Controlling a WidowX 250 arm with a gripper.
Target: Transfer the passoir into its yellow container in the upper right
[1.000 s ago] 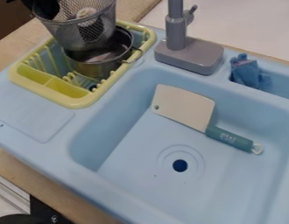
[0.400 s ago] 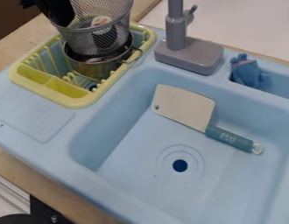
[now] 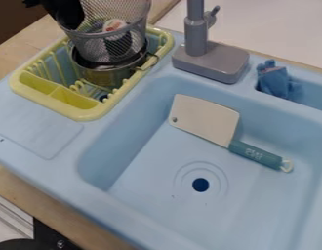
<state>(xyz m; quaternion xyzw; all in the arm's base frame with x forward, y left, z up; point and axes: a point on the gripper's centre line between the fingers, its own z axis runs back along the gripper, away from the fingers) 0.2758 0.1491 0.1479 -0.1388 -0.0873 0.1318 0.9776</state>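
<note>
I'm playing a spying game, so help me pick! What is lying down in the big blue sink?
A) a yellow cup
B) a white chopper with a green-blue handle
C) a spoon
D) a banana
B, because the chopper lies there near the drain hole, its wide white blade joined to a green-blue handle.
</note>
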